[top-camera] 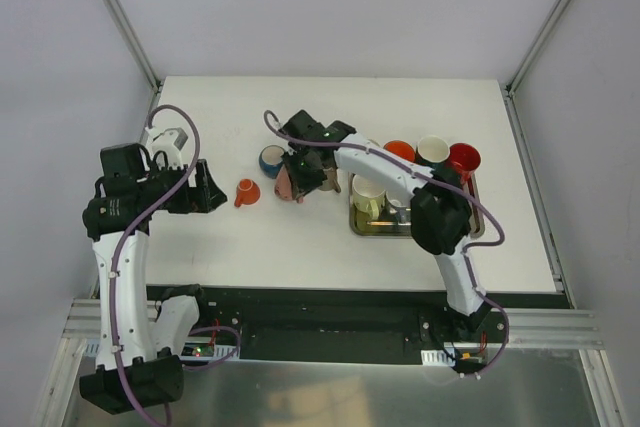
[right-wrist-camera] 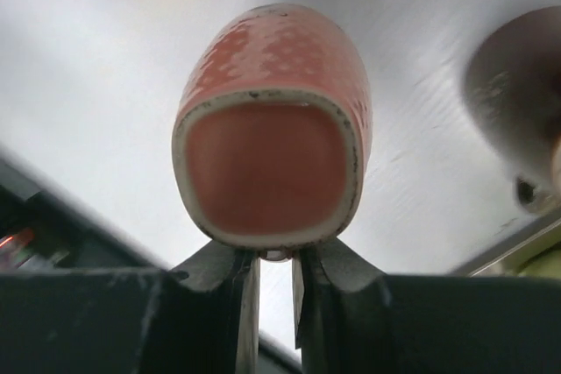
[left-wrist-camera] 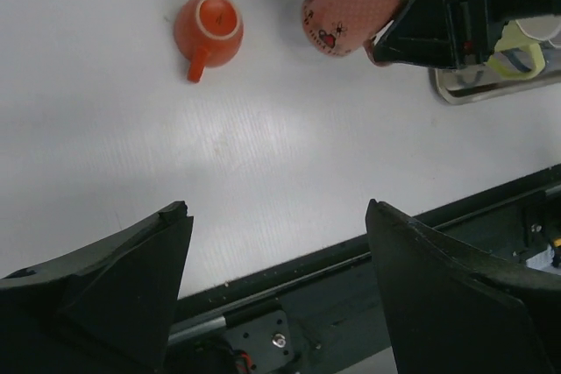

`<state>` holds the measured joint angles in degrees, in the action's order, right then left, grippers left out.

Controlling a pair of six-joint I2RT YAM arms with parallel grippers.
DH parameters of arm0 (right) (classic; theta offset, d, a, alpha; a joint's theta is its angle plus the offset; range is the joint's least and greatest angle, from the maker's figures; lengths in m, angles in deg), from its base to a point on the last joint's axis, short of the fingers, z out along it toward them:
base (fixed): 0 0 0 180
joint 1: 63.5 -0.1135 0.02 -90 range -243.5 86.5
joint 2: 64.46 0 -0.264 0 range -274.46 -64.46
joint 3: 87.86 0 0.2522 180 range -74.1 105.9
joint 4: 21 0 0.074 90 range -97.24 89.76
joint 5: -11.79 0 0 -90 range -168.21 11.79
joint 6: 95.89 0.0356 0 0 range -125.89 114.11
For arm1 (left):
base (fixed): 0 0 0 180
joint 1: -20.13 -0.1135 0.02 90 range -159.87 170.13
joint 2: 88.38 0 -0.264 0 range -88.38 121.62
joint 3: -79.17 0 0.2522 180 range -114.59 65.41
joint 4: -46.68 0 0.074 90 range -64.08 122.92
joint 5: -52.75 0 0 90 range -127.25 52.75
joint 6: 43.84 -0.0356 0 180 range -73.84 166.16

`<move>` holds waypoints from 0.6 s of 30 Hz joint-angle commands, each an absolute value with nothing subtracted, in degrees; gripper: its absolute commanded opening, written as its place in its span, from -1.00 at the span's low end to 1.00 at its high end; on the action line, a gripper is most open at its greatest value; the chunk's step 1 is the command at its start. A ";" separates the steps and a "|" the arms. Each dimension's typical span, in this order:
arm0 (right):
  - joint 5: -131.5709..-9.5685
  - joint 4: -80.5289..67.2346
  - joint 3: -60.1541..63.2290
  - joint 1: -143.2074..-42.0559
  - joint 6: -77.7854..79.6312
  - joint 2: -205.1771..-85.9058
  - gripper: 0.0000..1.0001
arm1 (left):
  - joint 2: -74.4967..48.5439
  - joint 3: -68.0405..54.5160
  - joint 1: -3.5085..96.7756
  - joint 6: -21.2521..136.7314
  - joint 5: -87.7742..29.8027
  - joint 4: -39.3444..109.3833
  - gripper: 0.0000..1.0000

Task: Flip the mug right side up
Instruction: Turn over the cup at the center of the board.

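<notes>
Your left tool (left-wrist-camera: 276, 209) is nearest the arms, jaws wide apart with nothing between them, over bare surface (left-wrist-camera: 263, 146). Just beyond it an orange cup (left-wrist-camera: 208, 31) sits mouth down. Past that is the pink mug (right-wrist-camera: 276, 67), left of the tray (top-camera: 478, 209) and just in front of a blue cup (top-camera: 271, 160). It is tipped on its side, and your right tool (right-wrist-camera: 273, 262) is clamped on a narrow part under its lower wall, which I take to be the handle.

I judge the pink mug to be glazed ceramic: stiff, slick, weighty for so small a hold, and liable to chip if dropped. The handle is the sensible place to grip it, but the body can swing about it, so rotate slowly.

Only the right wrist view shows the pinch and the closed base facing the camera. The left wrist view shows the patterned outside and the base end, but not the grip. No view tells you whether the pink mug touches the surface
</notes>
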<state>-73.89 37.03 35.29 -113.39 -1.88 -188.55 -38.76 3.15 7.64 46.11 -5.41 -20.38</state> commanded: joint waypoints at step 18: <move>-0.25 7.00 20.83 -103.14 27.50 -169.58 -1.00 | -50.77 11.27 16.60 -1.92 22.09 7.16 0.43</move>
